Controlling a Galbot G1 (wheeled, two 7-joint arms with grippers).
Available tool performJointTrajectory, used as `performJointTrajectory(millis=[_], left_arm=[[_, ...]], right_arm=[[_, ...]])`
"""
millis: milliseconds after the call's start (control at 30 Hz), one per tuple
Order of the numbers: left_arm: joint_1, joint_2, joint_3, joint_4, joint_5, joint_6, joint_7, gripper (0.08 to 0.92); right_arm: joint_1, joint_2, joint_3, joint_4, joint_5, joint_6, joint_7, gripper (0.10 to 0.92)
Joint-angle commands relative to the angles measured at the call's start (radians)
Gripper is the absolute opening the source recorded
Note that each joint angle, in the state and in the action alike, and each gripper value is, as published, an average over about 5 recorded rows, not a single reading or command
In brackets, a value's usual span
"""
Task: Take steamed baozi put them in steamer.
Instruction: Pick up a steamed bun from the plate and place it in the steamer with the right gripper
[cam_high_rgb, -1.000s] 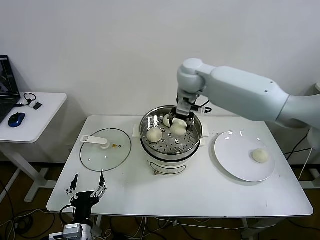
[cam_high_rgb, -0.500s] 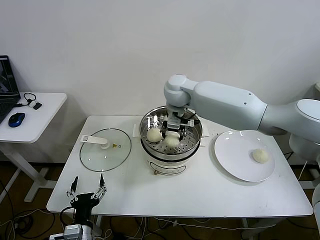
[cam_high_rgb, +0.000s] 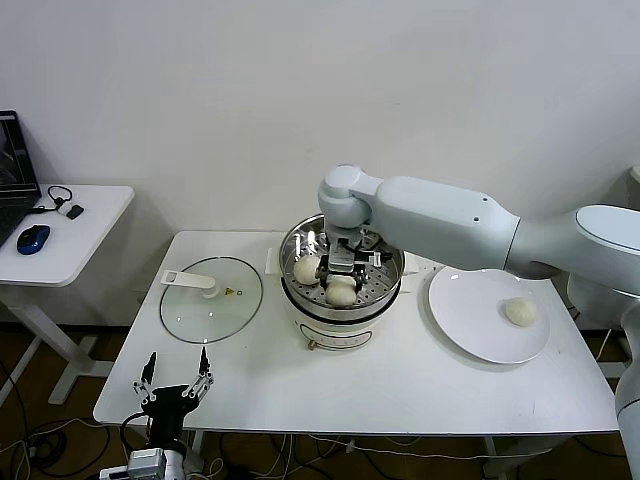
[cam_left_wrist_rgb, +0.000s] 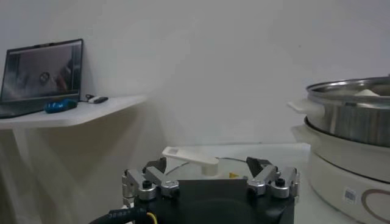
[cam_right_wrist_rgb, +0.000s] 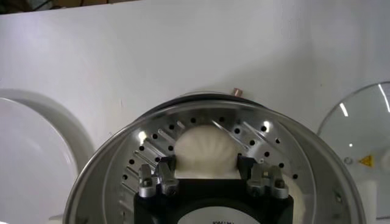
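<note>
Right wrist view: right claw (cam_right_wrist_rgb: 207, 178) grips creamy pleated bun (cam_right_wrist_rgb: 206, 149) over shiny perforated steel steamer (cam_right_wrist_rgb: 152, 146); lower gently before releasing.

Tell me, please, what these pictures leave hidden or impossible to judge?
- Third bun in the steamer: head view, right arm covers the back of the tray.
- Bun underside: right wrist view, right gripper flanks it; resting or lifted unclear.
- Laptop: head view, cut by edge.
- Left gripper: parked, open.

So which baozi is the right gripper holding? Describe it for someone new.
Find the steel steamer at the table's middle. Of the buns on its tray, it is the front one, between the right gripper fingers; the other visible bun sits free.
</note>
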Motion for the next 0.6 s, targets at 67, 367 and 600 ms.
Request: performJointTrajectory(millis=[67, 367, 600], left_arm=[[-0.002, 0.001, 0.001, 0.003, 0.000, 0.000, 0.001, 0.823], [-0.003, 0.000, 0.002, 0.004, 0.000, 0.000, 0.001, 0.823], [-0.002, -0.001, 0.002, 0.002, 0.001, 0.000, 0.001, 0.823]], right_arm=[[-0.008, 0.004, -0.005, 0.000, -0.009, 0.003, 0.002, 0.662], [-0.011, 0.004, 0.003, -0.004, -0.015, 0.010, 0.009, 0.771], [0.007, -0.008, 0.023, -0.010, -0.002, 0.032, -0.002, 0.822]])
